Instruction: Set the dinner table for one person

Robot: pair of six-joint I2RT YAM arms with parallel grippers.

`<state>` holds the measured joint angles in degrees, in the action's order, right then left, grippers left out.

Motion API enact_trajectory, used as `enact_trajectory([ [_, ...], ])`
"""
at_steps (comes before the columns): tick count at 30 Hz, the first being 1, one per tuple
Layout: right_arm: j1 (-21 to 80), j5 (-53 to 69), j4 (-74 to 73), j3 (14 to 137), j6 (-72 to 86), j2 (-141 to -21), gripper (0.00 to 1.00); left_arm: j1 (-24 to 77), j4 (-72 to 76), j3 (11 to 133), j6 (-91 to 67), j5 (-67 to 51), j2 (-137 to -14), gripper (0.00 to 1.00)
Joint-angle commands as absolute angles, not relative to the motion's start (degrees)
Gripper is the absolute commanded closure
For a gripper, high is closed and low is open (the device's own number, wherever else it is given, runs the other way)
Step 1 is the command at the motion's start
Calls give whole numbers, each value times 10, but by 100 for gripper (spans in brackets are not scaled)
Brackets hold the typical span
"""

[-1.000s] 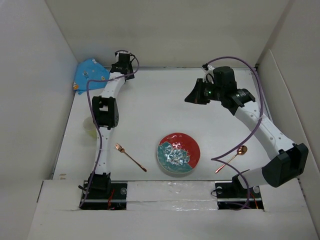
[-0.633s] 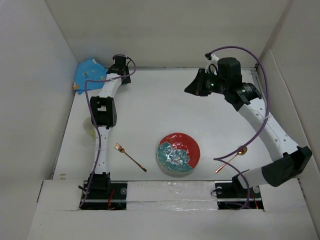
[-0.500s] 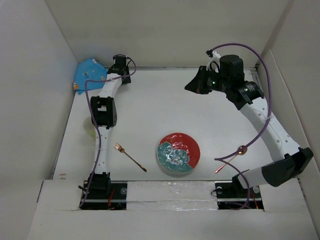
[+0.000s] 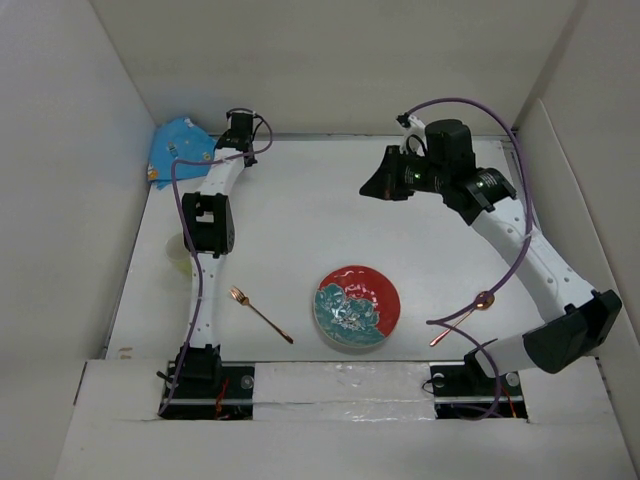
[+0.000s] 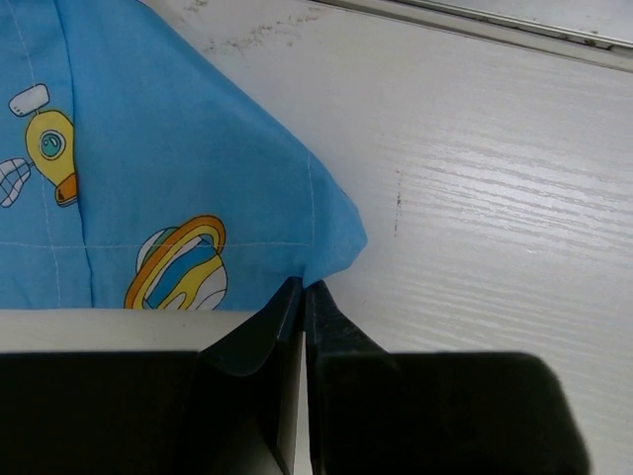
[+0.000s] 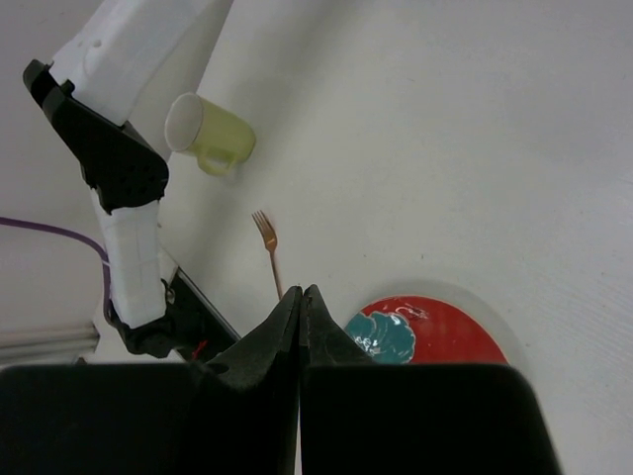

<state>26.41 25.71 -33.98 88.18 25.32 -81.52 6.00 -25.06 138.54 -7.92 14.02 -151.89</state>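
Note:
On the white dinner table (image 4: 300, 215) a blue space-print placemat (image 4: 178, 146) lies bunched in the far left corner. My left gripper (image 4: 224, 150) is stretched out to it. In the left wrist view the jaws (image 5: 303, 285) are shut on the placemat's (image 5: 148, 168) near corner, just above the table (image 5: 475, 218). My right gripper (image 4: 366, 189) hangs above the back middle, shut and empty; its closed tips (image 6: 301, 292) point left and slightly down. The red and teal plate (image 4: 357, 307) sits near the front, a copper fork (image 4: 260, 314) to its left, a copper spoon (image 4: 462, 318) to its right.
A pale yellow-green cup (image 4: 178, 252) stands by the left wall, partly behind the left arm; it shows as a mug (image 6: 210, 134) in the right wrist view, near the fork (image 6: 269, 252). White walls enclose the table on three sides. A purple cable loops over the spoon.
The left gripper has shut on the placemat's corner. The right arm has swung back and then a little to the left, still shut.

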Motion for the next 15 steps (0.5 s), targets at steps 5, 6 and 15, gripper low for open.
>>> enact_trajectory([
  [5,269,254,-290,855,263,-805,96,124,-279,1338,-89,66,-1394,100],
  [6,262,254,-288,853,263,-806,95,131,-280,1349,-90,39,-1380,100],
  [15,234,224,-266,813,283,-798,60,186,-210,1390,-180,-115,-1205,100],
])
